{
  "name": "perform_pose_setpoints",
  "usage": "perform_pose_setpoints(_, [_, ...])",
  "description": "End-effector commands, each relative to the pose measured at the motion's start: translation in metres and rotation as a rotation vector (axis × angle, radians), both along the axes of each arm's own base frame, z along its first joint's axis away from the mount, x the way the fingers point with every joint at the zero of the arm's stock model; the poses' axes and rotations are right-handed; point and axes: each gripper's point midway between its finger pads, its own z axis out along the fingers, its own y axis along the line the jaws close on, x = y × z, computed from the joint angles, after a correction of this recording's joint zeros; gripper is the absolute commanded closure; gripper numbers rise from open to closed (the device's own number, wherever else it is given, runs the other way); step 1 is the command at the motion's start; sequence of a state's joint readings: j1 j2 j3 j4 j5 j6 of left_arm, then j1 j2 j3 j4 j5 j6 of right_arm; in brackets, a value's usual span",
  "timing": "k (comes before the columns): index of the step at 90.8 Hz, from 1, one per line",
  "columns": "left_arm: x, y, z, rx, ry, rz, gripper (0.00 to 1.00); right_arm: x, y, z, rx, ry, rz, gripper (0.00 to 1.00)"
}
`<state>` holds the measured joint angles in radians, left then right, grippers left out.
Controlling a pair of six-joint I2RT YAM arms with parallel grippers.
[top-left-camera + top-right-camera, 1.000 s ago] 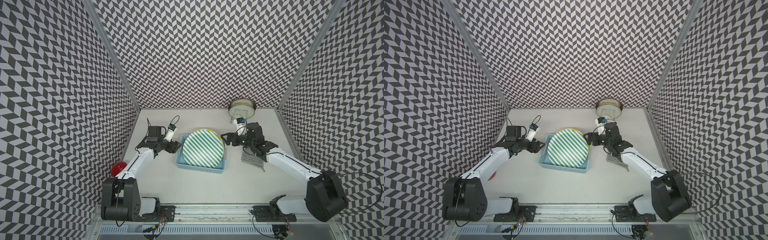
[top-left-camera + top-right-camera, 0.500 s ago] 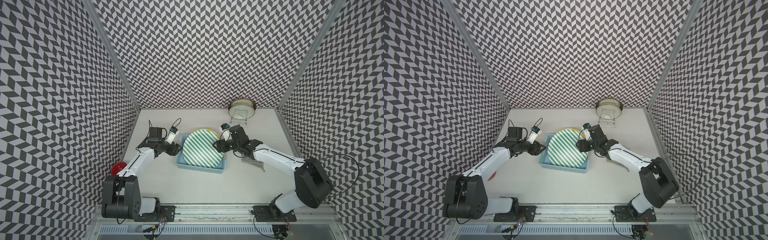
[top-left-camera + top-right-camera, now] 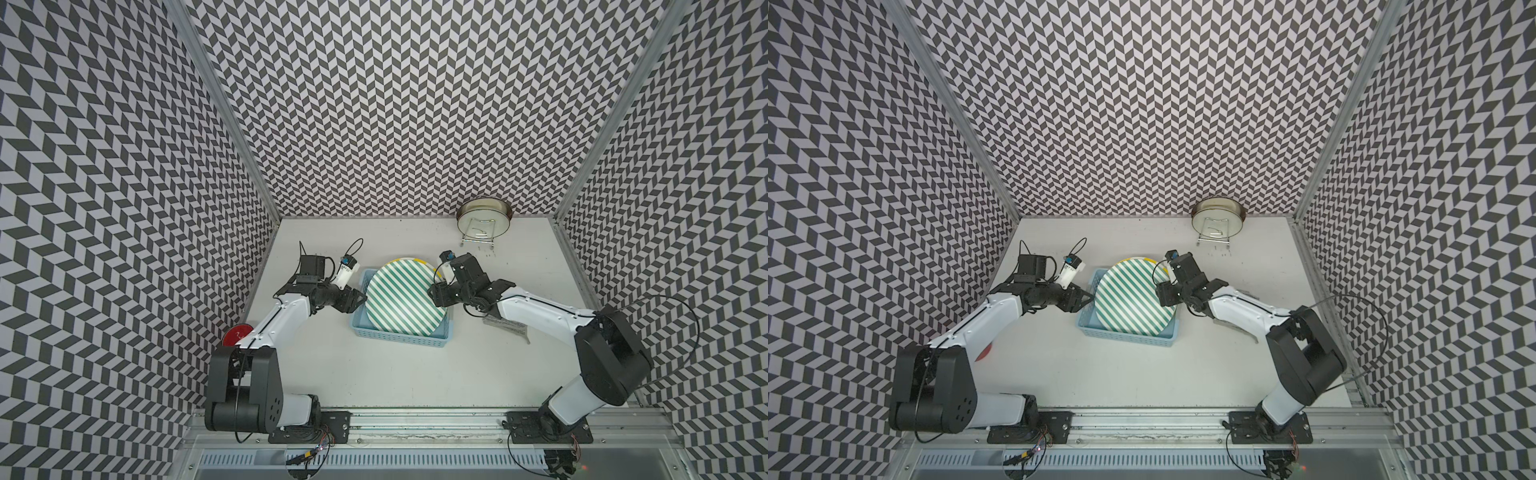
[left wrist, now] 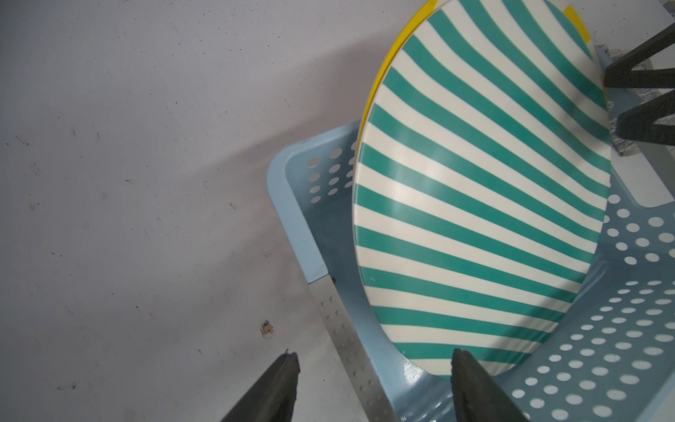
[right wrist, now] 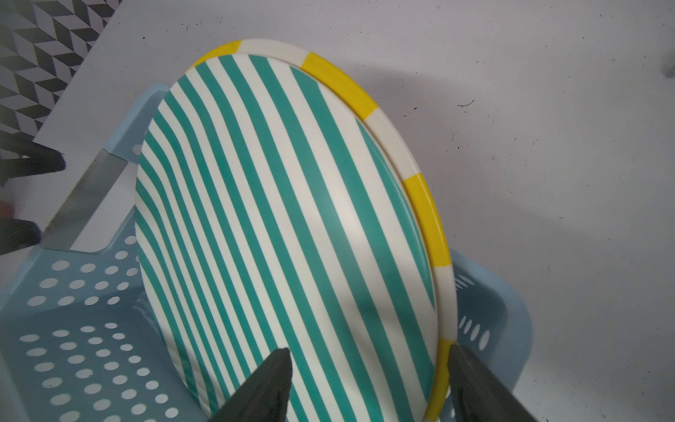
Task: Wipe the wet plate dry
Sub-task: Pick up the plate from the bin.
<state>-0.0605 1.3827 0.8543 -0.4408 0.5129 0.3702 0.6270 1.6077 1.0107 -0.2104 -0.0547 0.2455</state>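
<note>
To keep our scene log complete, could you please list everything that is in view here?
striped plate: 1, green and white, leaning in the basket
rimmed plate: 1, yellow and white, behind the striped plate
basket: 1, light blue, perforated, table centre
round dish: 1, pale greenish, on a wire stand, back right
cloth: 1, grey, right of the basket
round object: 1, red, left table edge
table: 1, light grey
left claw: 1, black, open, astride the basket's left wall
right claw: 1, black, open, straddling both plates' edge

3 chevron walls, pale grey tabletop, seemingly even light
</note>
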Motion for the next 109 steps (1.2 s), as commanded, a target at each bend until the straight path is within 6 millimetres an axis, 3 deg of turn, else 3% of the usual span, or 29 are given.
perform_pose_setpoints(1, [-0.005,-0.003,-0.004,-0.014,0.022,-0.023,0.33,0.007,0.004,0.013,-0.009,-0.049,-0.018,0.29])
perform_pose_setpoints(35, [-0.005,-0.004,-0.004,-0.016,0.025,-0.025,0.33,0.007,0.002,0.034,0.008,-0.086,-0.031,0.29])
perform_pose_setpoints(109, [-0.006,-0.005,-0.007,-0.023,0.037,-0.031,0.32,-0.001,0.015,-0.010,0.018,0.022,0.016,0.34])
